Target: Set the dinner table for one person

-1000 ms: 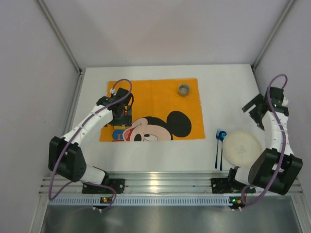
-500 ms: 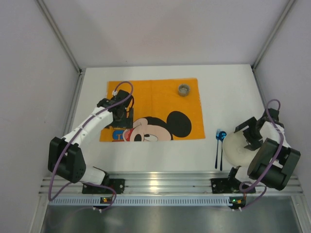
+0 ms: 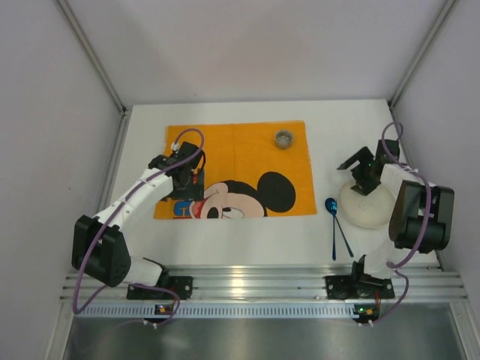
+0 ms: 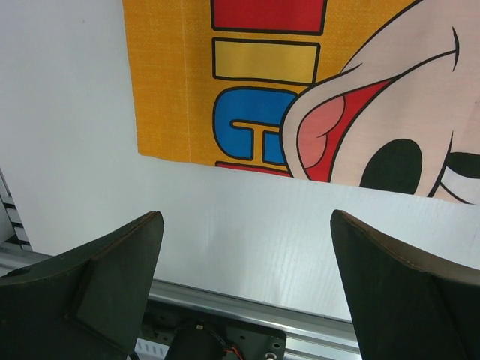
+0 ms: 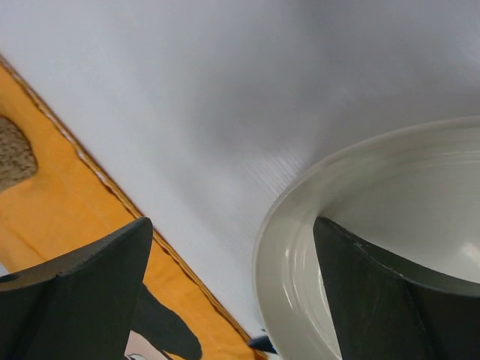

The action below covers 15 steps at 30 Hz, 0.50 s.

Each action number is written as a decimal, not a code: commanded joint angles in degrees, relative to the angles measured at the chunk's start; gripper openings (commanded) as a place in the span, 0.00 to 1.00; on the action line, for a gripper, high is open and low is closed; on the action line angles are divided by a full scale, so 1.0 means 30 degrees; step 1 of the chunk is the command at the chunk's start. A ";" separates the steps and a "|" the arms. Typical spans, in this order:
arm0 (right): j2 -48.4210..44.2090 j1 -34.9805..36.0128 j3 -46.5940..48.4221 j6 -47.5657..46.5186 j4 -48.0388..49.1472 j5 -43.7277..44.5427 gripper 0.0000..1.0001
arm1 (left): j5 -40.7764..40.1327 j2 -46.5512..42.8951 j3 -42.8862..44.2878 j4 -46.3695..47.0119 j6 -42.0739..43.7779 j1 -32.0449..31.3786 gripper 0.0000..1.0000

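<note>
The white dinner table (image 3: 322, 127) carries an orange Mickey Mouse placemat (image 3: 236, 169). A white plate (image 3: 365, 206) lies right of the placemat. My right gripper (image 3: 358, 171) is open at the plate's far-left rim. In the right wrist view the right gripper (image 5: 232, 292) straddles the plate's rim (image 5: 300, 225), with one finger (image 5: 390, 292) inside the plate. A blue spoon and fork (image 3: 335, 225) lie crossed just left of the plate. My left gripper (image 3: 187, 178) is open and empty over the placemat's near-left corner (image 4: 172, 112).
A small grey cup (image 3: 283, 139) stands on the placemat's far right part. The ribbed aluminium rail (image 3: 247, 281) runs along the near edge, also in the left wrist view (image 4: 247, 315). Grey walls close in the left, back and right.
My right arm swung from the far right down to the plate, then to its far-left rim. The plate shifted away and left, and the blue utensils now lie crossed. The left arm barely moved.
</note>
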 commanded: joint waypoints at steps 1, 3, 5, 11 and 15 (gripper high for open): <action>0.1458 0.0989 0.2628 0.0899 0.2311 -0.0859 0.88 | -0.0428 -0.0287 0.0656 -0.0123 -0.0235 -0.0038 0.99; 0.1638 0.1109 0.4154 0.1249 0.2339 -0.1094 0.88 | -0.0573 -0.0199 0.0832 -0.0240 -0.0235 -0.0038 0.99; 0.1522 0.1255 0.4713 0.1571 0.2895 -0.1972 0.88 | -0.0661 -0.0170 0.0891 -0.0270 -0.0235 -0.0038 0.99; -0.0935 0.0935 0.5155 -0.0148 0.0037 -0.0695 0.90 | -0.0515 0.0065 0.0979 -0.0270 -0.0323 -0.0038 0.99; -0.3484 -0.1346 0.2613 -0.0799 -0.3546 0.2273 0.90 | -0.0194 0.0094 0.0862 -0.0007 -0.0323 -0.0038 0.99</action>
